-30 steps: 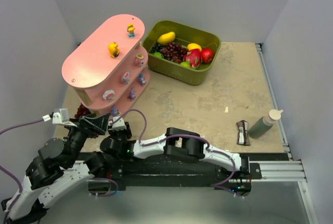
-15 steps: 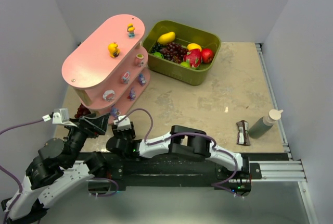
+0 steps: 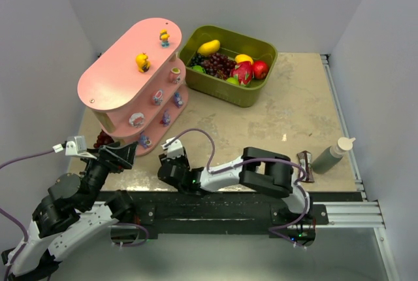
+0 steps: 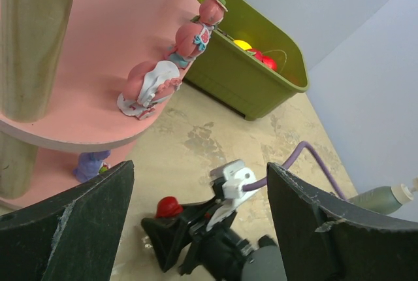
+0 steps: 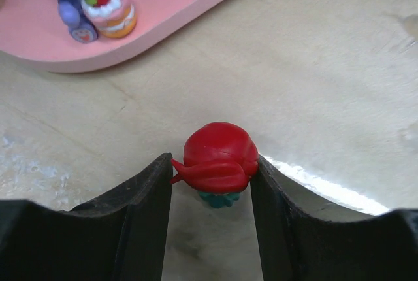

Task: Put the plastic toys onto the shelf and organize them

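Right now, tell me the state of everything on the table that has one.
Right pincer, shut on the red-haired figurine.
Left pincer, open, empty.
Pink shelf, upright, small figurines on every tier.
Olive bin, filled with fruit.
Squeeze bottle, upright, cap on.

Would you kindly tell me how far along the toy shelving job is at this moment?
Done: two yellow figurines stand on the top board of the shelf, and other figurines sit on the lower boards. In hand: the right gripper is shut on a red-topped figurine. Left: shelving that one; the left gripper is open and empty.
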`<state>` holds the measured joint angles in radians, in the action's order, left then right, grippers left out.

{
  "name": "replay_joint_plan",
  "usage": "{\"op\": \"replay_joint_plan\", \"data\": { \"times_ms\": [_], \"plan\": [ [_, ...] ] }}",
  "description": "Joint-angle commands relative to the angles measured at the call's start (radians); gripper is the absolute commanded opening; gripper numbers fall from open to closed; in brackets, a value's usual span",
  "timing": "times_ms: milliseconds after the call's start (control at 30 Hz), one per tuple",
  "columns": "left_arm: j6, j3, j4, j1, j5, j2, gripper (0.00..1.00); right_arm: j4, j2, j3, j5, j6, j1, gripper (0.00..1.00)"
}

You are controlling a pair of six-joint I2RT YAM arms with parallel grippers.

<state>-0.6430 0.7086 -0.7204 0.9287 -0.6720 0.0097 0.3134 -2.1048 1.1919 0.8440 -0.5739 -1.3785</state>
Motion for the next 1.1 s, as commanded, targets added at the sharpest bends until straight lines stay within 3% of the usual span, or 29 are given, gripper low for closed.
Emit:
{"op": "replay_joint_plan", "data": {
  "times_ms": [0, 633, 867, 1067],
  "plan": [
    [0.006, 0.002, 0.015, -0.002, -0.024, -0.057, 0.86, 0.03, 0.169, -0.047, -0.081, 0.084, 0.019, 0.17],
    [-0.082, 0.025, -0.065, -0.002, -0.107, -0.071, 0.86, -0.206, 0.675, -0.042, -0.183, 0.304, 0.062, 0.21],
    [-0.156, 0.046, -0.134, -0.002, -0.17, -0.06, 0.86, -0.241, 0.7, 0.104, -0.195, 0.411, 0.061, 0.23],
    [-0.165, 0.048, -0.145, -0.002, -0.179, -0.074, 0.86, -0.165, 0.652, 0.233, -0.286, 0.509, 0.062, 0.24]
  ]
}}
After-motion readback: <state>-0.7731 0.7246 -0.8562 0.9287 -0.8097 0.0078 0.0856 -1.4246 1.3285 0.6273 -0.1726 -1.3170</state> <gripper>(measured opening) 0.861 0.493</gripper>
